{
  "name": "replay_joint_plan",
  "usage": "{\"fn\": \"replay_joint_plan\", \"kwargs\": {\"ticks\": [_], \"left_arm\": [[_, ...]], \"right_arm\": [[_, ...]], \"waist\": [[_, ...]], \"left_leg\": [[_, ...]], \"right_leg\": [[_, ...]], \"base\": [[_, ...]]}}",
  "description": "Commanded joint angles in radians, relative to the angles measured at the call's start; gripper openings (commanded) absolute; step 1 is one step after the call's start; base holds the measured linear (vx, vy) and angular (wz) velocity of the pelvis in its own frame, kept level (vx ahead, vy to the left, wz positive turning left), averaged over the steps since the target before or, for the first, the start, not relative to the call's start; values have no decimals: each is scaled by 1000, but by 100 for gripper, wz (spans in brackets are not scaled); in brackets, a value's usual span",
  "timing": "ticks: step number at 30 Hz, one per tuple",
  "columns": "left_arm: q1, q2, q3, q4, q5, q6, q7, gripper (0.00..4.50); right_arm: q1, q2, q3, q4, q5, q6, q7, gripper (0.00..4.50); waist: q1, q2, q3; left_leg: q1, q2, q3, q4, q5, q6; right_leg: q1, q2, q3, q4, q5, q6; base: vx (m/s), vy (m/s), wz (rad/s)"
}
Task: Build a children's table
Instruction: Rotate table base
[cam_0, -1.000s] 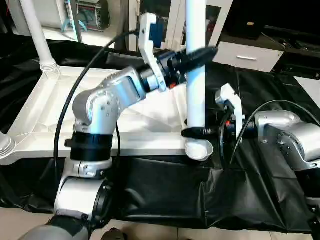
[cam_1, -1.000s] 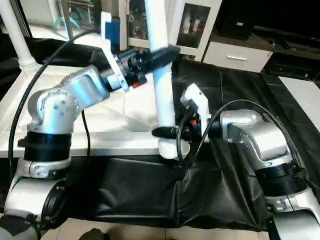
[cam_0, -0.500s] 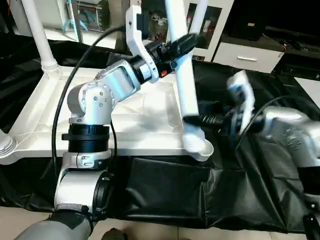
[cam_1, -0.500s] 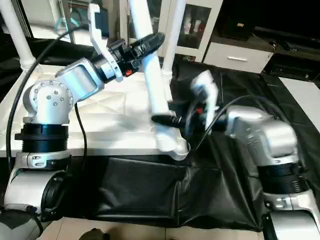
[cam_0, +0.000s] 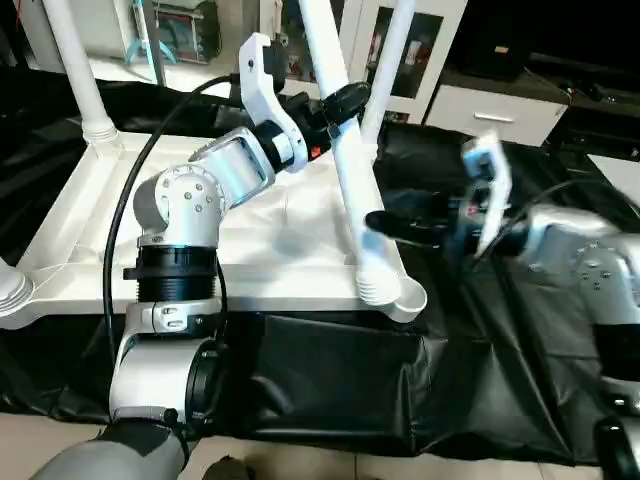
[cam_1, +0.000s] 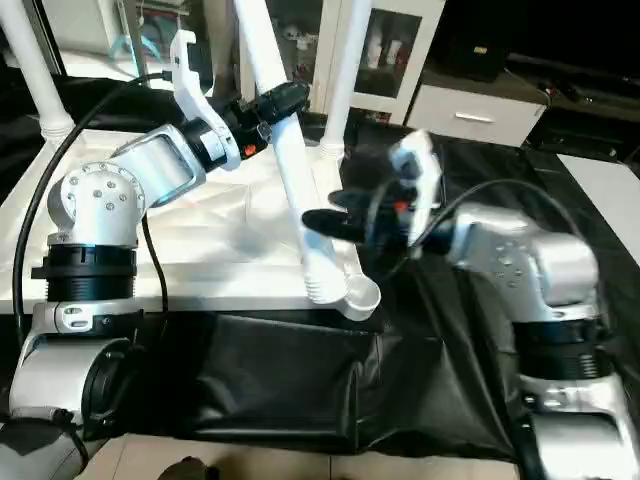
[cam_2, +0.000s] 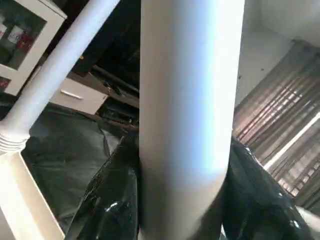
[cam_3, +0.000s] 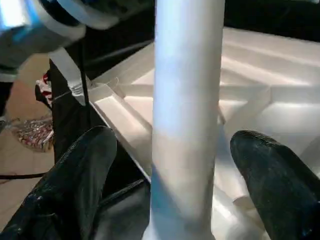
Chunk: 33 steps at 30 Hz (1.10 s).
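Left gripper (cam_0: 343, 100) pinches a white table leg (cam_0: 345, 165) high on its shaft, black fingers (cam_2: 112, 205) pressed to both sides of the tube. Leg leans, top tilted toward the far left, ribbed lower end (cam_0: 372, 287) sitting at the tabletop's near right corner, just beside the round socket (cam_0: 410, 297); cannot tell if the end is seated. Right gripper (cam_0: 395, 222) sits lower on the same leg, fingers (cam_3: 75, 175) spread wide on either side of the tube with clear gaps, not gripping. Tabletop (cam_0: 90, 215) lies underside up, ribs showing, on black sheeting (cam_0: 330, 385). Two more legs stand upright in the far left (cam_0: 75, 70) and far right (cam_0: 388, 45) corner sockets.
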Motion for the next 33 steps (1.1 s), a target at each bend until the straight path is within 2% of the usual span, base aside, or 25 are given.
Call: {"fn": "replay_joint_plan", "kwargs": {"ticks": [1,3,6,9,10,11,19,20,23,24,26,27,33], "left_arm": [[-24,-7,-23,-13,-6,10,3,171],[-23,-6,-33,-21,1,9,2,171],[-20,-4,-47,-29,18,0,7,171],[-16,0,-69,-40,59,-32,26,171],[-16,1,-70,-41,60,-33,27,171],[-16,4,-84,-42,80,-49,29,171],[-22,11,-114,-37,112,-83,23,171],[-21,10,-118,-40,115,-86,20,171],[-20,9,-123,-45,117,-88,16,171],[-20,8,-123,-46,117,-88,16,171],[-19,9,-133,-51,120,-91,7,171],[-19,9,-133,-51,120,-91,7,171],[-18,11,-147,-58,128,-97,-3,171]], "right_arm": [[-19,-6,6,14,-7,21,-17,405],[-23,-4,11,16,-10,35,-22,405],[-25,1,18,11,-22,46,-39,405],[0,15,66,-26,-74,4,-76,405],[0,15,67,-27,-74,4,-76,405],[14,23,95,-37,-106,-34,-95,405],[38,50,111,-61,-122,-58,-113,405],[37,59,110,-55,-130,-70,-122,387],[36,69,109,-48,-133,-81,-130,375],[36,72,109,-45,-135,-84,-133,356],[33,86,112,-31,-143,-98,-145,356],[33,86,112,-31,-143,-98,-145,335],[24,104,127,-5,-162,-115,-148,284]], "waist": [[3,4,-89],[2,-2,-89],[2,-2,-89],[2,0,-89],[1,1,-89],[1,0,-88],[-1,3,-88],[-2,2,-88],[-2,3,-88],[-2,3,-87],[-3,3,-88],[-3,3,-88],[-4,4,-87]], "left_leg": [[28,39,-22,-71,-135,-48],[27,39,-22,-71,-132,-49],[25,39,-22,-71,-116,-49],[26,40,-23,-72,-121,-55],[25,40,-24,-73,-126,-59],[26,40,-24,-74,-133,-61],[27,40,-24,-76,-145,-68],[27,40,-24,-75,-146,-69],[27,40,-24,-75,-154,-70],[27,40,-24,-76,-155,-71],[26,40,-25,-76,-157,-72],[25,40,-25,-76,-157,-73],[27,40,-24,-77,-158,-74]], "right_leg": [[50,-58,38,-64,-181,-184],[51,-58,38,-63,-179,-177],[51,-59,39,-62,-169,-171],[50,-60,39,-63,-182,-161],[50,-60,39,-64,-189,-154],[49,-61,39,-66,-201,-148],[46,-59,39,-66,-196,-141],[46,-59,39,-65,-198,-144],[46,-59,39,-66,-205,-145],[45,-59,40,-66,-207,-144],[46,-59,39,-66,-205,-144],[46,-60,39,-66,-206,-144],[45,-58,40,-66,-200,-144]], "base": [[0,0,0],[0,0,0],[0,0,0],[0,0,0],[0,0,0],[0,0,0],[0,0,0],[0,0,0],[0,0,0],[0,0,0],[0,0,0],[0,0,0],[0,0,0]]}}
